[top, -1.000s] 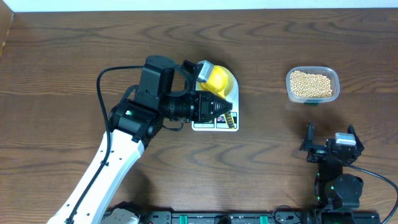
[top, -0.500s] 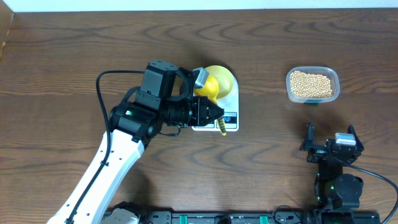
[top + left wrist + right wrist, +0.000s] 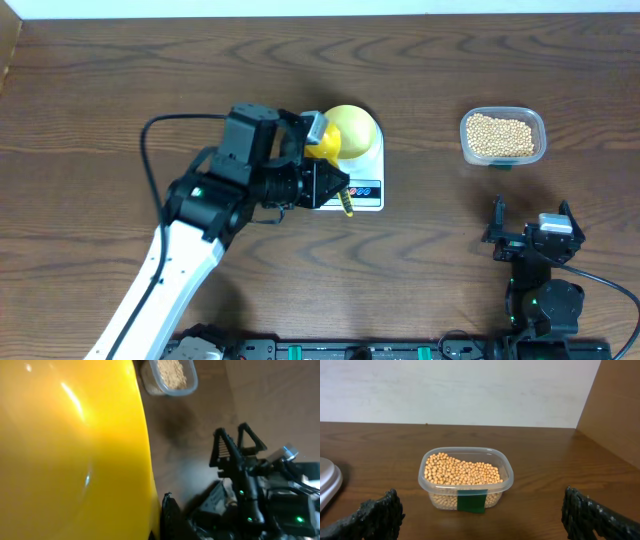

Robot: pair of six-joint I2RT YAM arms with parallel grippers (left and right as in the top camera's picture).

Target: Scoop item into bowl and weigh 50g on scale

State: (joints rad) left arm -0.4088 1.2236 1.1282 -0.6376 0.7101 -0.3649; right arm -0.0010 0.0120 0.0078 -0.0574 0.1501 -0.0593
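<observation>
Left tool [image 3: 332, 182] pinches the yellow scoop [image 3: 325, 143] at the left rim of the bowl [image 3: 358, 128], which sits on the scale [image 3: 365, 192].

The beans [image 3: 501, 134] lie in the clear tub [image 3: 466, 450], well apart to the robot's right across the table [image 3: 430, 80]; the tub's long axis runs left to right. The right tool [image 3: 531, 212], fingers spread and empty, is the nearer arm, but the scoop is in the left, so more scooping likely means a long rightward reach. The bowl's contents cannot be told.
</observation>
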